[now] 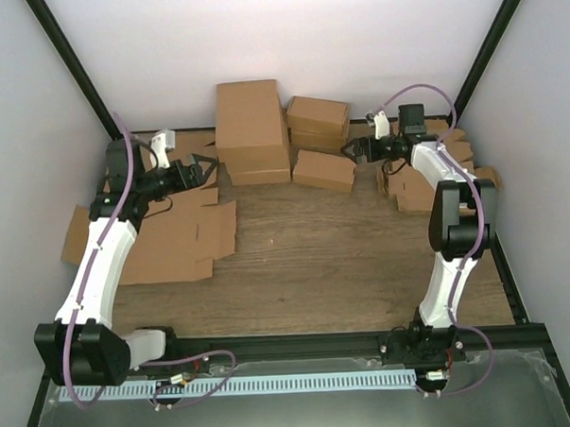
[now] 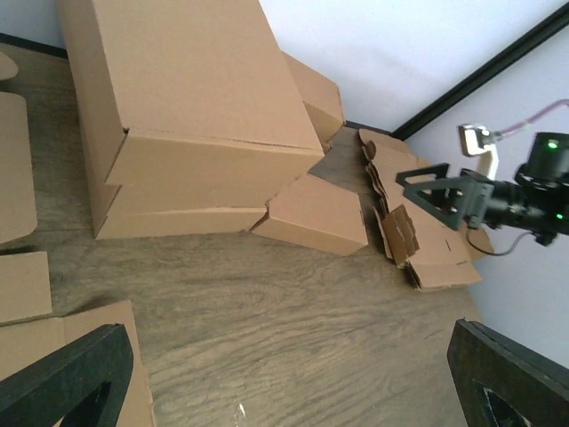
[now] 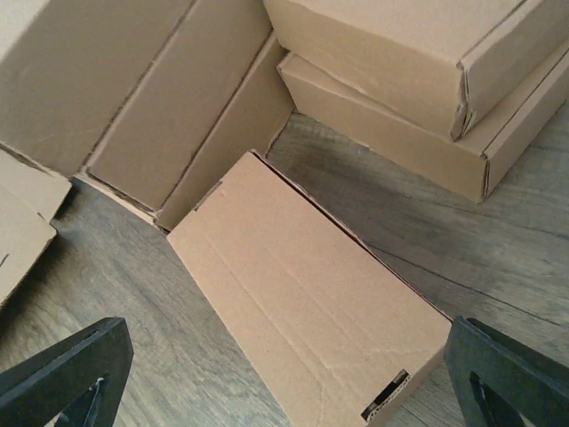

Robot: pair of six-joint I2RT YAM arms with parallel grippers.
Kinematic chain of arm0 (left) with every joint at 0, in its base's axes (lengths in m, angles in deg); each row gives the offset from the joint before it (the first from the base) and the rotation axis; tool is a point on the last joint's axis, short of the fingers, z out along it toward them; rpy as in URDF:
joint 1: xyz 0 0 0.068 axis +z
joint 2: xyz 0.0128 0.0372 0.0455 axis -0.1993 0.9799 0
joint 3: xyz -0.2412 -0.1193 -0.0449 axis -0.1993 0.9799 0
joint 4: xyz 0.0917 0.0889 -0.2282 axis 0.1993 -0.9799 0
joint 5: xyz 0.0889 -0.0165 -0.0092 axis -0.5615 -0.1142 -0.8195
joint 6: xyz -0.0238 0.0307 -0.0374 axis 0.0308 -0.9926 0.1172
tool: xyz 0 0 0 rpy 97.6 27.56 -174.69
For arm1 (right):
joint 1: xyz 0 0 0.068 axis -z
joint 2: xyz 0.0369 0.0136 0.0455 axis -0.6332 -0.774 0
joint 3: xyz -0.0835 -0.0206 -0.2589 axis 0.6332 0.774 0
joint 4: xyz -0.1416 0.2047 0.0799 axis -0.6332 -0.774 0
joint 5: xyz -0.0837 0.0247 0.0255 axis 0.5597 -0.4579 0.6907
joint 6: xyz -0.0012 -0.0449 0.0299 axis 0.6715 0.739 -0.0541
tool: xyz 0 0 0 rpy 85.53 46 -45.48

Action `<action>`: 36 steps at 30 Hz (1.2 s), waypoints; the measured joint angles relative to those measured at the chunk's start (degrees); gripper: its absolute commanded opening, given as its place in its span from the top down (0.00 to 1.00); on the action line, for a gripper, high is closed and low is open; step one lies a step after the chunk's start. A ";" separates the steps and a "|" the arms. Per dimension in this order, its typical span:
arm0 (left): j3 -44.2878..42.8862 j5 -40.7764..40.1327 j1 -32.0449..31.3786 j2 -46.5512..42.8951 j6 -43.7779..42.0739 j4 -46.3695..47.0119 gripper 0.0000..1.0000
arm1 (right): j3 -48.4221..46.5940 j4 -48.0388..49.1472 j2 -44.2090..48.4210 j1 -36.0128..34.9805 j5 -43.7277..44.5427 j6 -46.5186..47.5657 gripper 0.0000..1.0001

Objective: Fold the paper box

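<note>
A small closed brown paper box [image 1: 324, 170] lies on the wooden table in front of the bigger boxes. In the right wrist view it [image 3: 311, 294] lies flat between my spread fingertips [image 3: 516, 374], with its tuck slot at the near corner. It also shows in the left wrist view [image 2: 316, 213]. My right gripper [image 1: 353, 151] is open and empty, just right of the box and not touching it. My left gripper [image 1: 203, 170] is open and empty over the flat sheets at the left, facing bare wood [image 2: 293, 391].
A tall stack of large folded boxes [image 1: 251, 130] stands at the back centre, with two stacked smaller boxes [image 1: 317, 122] to its right. Flat die-cut pieces [image 1: 426, 184] are piled at the right. Large flat sheets [image 1: 172, 237] lie at the left.
</note>
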 measured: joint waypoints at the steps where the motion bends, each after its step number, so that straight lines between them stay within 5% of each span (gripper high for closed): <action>1: 0.92 0.00 -0.07 -1.29 -0.17 0.02 0.00 | 0.00 0.37 -0.57 -0.24 0.33 -0.81 0.00; 15: 8.57 -1.92 -0.37 -7.74 -3.28 -2.45 0.00 | -13.40 3.98 -17.44 -9.57 12.79 -3.15 0.00; 24: 8.57 -2.60 -0.37 -8.35 -5.57 -3.45 0.00 | -20.26 0.24 -20.57 -10.64 16.04 5.05 0.00; 36: 8.57 -3.43 -0.37 -8.33 -6.45 -5.09 0.00 | -10.60 -5.11 -15.30 -13.14 13.18 12.07 0.00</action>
